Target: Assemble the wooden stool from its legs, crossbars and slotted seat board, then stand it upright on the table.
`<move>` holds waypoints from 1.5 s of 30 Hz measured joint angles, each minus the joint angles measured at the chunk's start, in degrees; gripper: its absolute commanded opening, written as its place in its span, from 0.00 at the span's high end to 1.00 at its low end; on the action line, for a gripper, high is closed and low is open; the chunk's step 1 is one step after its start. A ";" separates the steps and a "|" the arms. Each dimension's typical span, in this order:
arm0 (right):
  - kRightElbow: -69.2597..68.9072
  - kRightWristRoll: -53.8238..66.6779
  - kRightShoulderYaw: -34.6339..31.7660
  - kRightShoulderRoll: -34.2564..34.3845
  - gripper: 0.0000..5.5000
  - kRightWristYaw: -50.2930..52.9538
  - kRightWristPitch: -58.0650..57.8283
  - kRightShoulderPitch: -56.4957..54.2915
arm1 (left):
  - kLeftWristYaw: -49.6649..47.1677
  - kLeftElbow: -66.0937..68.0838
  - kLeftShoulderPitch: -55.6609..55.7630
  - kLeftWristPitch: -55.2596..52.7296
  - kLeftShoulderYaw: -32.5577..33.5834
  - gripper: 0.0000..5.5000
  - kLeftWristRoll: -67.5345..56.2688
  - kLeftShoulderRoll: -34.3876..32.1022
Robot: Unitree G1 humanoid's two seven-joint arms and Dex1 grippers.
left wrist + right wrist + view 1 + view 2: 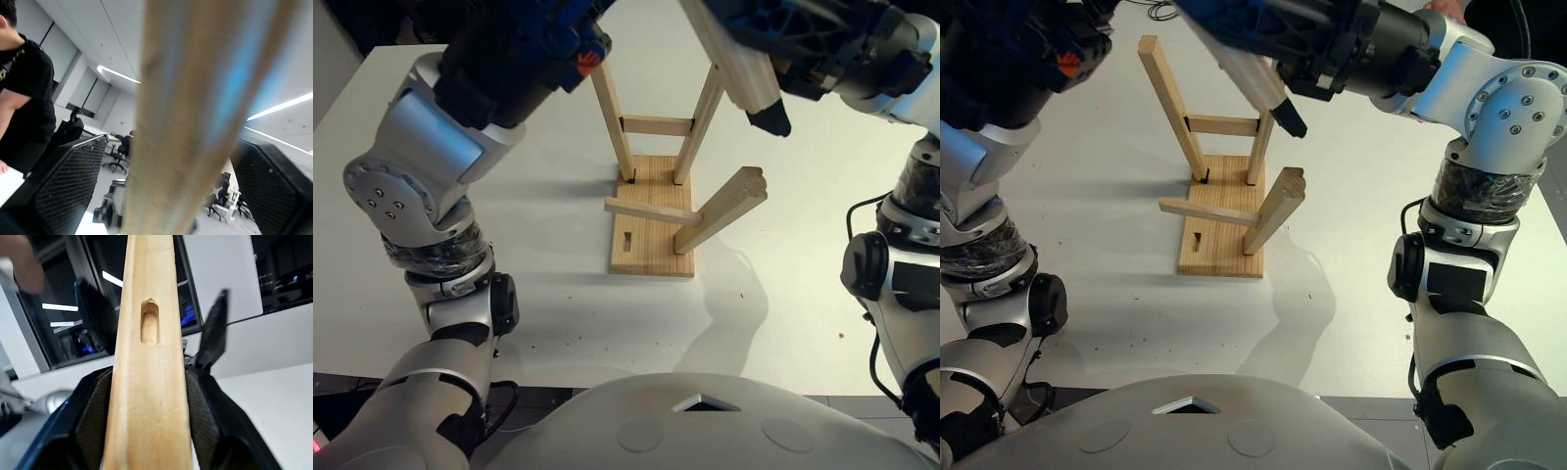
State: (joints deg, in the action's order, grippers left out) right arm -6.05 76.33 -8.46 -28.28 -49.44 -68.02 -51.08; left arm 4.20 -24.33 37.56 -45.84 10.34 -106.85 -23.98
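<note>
While the board [651, 259] lies flat on the desk [558, 294] in the head view, its leaning leg [720, 211] could topple if the board is jolted. Left wrist: the left claw [176, 142] is open around a piece of wood. Right wrist: the right claw [152, 308] clamps a spare leg [146, 391].

No text or numbers seem legible on anything here

The left arm [421, 166] is bent at the elbow and rises forward over the table, and its claw [576, 51] is open around a piece of wood. The right arm [1489, 108] is also raised and reaches inward across the robot's front. Its claw [1273, 83] grips the loose leg [149, 382] between both pads, high above the table.
</note>
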 measured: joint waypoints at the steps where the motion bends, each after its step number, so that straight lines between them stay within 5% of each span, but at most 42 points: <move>1: -0.16 -0.75 0.76 -0.39 0.62 -1.48 0.22 0.01 | 0.68 0.03 -0.01 -0.46 -0.26 0.21 0.04 -0.80; 8: 0.53 -6.81 3.90 -3.04 0.62 -8.81 2.07 -0.04 | 4.86 -0.05 -2.44 -1.73 -0.80 0.21 1.27 -4.98; 22: 0.98 -12.34 5.32 -3.67 0.62 -12.01 3.52 0.12 | 8.52 -1.66 -6.66 -0.68 -0.44 0.55 3.12 -7.01; 38: -1.53 -13.63 5.79 -3.04 0.62 -11.18 5.26 2.86 | 11.69 -2.45 -9.12 -0.13 -0.50 0.57 6.74 -7.35; 45: -1.91 -15.82 6.55 -2.96 0.41 -12.87 7.56 3.32 | 14.66 -2.14 -10.45 -0.25 -0.53 0.62 9.92 -8.43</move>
State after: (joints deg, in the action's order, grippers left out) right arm -7.96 60.50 -1.91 -31.23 -62.31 -60.46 -47.76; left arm 18.86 -26.48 27.11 -46.10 9.81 -96.92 -32.41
